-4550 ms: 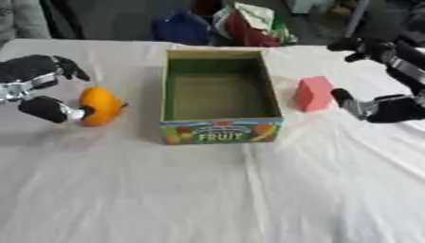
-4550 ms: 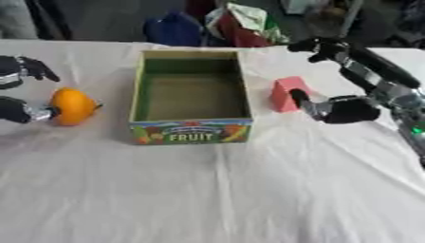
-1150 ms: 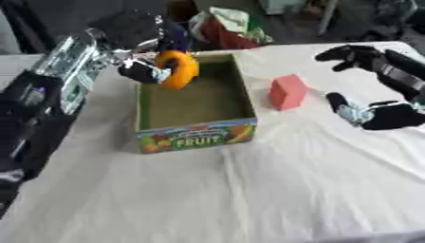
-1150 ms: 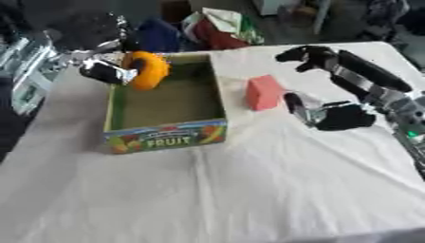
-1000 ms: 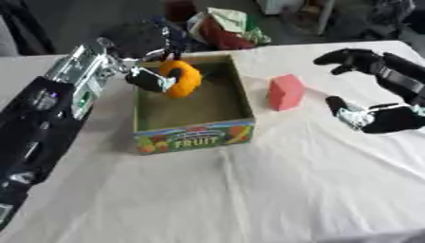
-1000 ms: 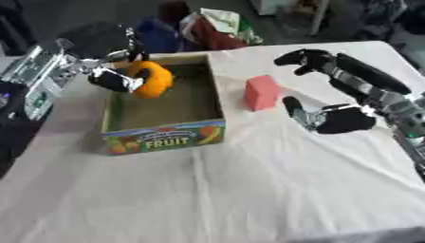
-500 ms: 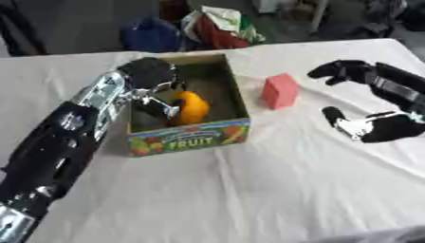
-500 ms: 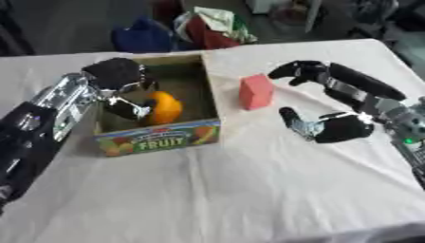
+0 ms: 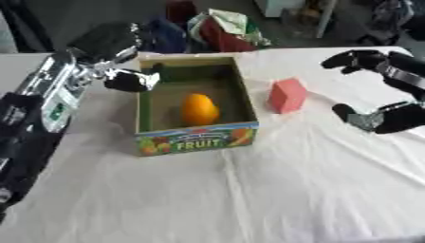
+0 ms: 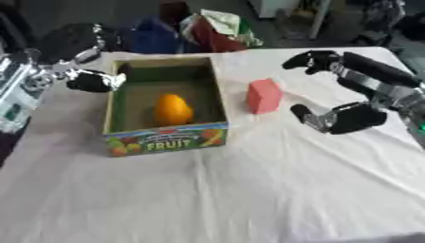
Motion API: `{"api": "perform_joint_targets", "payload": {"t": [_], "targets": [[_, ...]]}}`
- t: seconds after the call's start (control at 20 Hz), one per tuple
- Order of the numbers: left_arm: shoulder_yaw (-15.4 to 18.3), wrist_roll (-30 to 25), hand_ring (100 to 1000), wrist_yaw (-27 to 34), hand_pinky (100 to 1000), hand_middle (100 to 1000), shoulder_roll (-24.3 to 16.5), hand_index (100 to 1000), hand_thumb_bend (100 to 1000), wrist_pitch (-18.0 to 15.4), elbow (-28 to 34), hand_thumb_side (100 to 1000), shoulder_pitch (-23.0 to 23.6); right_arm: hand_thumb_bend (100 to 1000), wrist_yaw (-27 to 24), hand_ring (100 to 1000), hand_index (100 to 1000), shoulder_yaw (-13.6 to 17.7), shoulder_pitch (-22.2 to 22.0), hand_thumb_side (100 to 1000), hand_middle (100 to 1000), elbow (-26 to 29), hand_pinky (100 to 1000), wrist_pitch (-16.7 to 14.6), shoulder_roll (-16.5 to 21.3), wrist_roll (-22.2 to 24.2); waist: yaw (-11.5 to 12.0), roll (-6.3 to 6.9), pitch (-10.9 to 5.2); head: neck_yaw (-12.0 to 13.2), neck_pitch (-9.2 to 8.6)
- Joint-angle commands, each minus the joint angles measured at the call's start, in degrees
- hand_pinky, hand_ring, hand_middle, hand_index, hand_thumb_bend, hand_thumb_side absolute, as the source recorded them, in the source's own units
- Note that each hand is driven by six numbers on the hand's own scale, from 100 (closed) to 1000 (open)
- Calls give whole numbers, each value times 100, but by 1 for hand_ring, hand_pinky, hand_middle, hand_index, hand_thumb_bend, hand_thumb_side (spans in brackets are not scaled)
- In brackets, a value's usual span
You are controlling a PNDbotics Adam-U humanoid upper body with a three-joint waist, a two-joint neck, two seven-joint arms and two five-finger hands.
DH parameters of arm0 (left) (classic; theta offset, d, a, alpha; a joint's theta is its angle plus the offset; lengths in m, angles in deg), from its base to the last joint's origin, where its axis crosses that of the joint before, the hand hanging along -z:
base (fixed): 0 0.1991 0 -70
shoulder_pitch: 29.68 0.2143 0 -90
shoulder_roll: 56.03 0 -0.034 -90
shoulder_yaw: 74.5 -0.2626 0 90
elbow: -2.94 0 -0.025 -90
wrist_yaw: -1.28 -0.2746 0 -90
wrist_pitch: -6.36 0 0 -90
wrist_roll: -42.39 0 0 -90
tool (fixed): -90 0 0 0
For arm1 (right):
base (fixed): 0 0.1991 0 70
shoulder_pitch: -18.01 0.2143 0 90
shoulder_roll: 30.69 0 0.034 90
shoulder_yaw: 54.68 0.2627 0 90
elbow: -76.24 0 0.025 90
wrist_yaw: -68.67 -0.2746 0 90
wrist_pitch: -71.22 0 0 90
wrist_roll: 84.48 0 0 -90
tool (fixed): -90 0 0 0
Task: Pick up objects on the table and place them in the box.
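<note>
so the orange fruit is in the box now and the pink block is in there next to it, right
Not quite. The orange fruit does lie in the box, but the pink block stands outside it, on the table to its right, as the left eye view shows.

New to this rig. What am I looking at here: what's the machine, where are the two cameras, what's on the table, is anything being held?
It is a humanoid upper body driven by a person. Both pictures come from a stereo camera in its head, looking down: left eye and right eye, nearly the same view. On the white cloth table stands an open cardboard box printed FRUIT, with an orange fruit lying inside. A pink block stands just right of the box. The left hand hangs at the box's left wall, holding nothing. The right hand is open beside the block, also empty.
</note>
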Motion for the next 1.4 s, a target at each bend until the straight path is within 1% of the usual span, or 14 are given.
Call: {"api": "perform_joint_targets", "payload": {"t": [0.05, 0.25, 0.3, 0.35, 0.5, 0.65, 0.85, 1.15, 1.4], "targets": [[244, -10, 602, 689, 663, 631, -471, 822, 100, 338, 855, 510, 156, 342, 359, 958, 953, 87, 241, 357, 915, -405, 885, -44, 257, -43, 94, -38, -119, -123, -47], [448, 7, 597, 1234, 655, 627, -632, 825, 100, 663, 1570, 516, 701, 445, 930, 963, 962, 1, 507, 366, 926, -1245, 895, -221, 168, 94, 396, -114, -143, -246, -68], [480, 7, 596, 1330, 653, 626, -648, 826, 100, 722, 1706, 517, 824, 437, 1098, 963, 964, -7, 584, 354, 929, -1440, 898, -302, 133, 111, 472, -134, -140, -274, -72], [499, 0, 595, 1419, 652, 625, -660, 827, 100, 775, 1821, 520, 920, 487, 1294, 964, 964, -5, 651, 366, 932, -1609, 899, -394, 95, 99, 536, -150, -134, -298, -77], [540, -36, 594, 1606, 651, 623, -707, 827, 100, 856, 2115, 522, 1167, 509, 1793, 967, 965, 28, 832, 369, 935, -2140, 901, -619, -71, 22, 724, -181, -105, -355, -103], [595, -49, 592, 1738, 649, 620, -743, 826, 100, 922, 2322, 524, 1330, 511, 2025, 968, 963, 86, 997, 369, 934, -2619, 900, -787, -239, -42, 853, -182, -79, -415, -109], [619, -83, 592, 1843, 649, 619, -767, 826, 100, 974, 2457, 523, 1442, 505, 2253, 970, 962, 171, 1182, 365, 935, -3108, 901, -917, -424, -59, 971, -163, -49, -503, -88], [624, -116, 590, 1892, 647, 616, -747, 826, 100, 993, 2494, 524, 1502, 464, 2496, 974, 956, 355, 1325, 328, 933, -3745, 902, -923, -644, -38, 1054, -139, -16, -546, -24], [595, -156, 589, 1886, 647, 615, -730, 826, 100, 977, 2463, 525, 1522, 437, 2593, 975, 951, 486, 1360, 306, 930, -4102, 902, -895, -693, 35, 1094, -122, -9, -582, 4]]}}
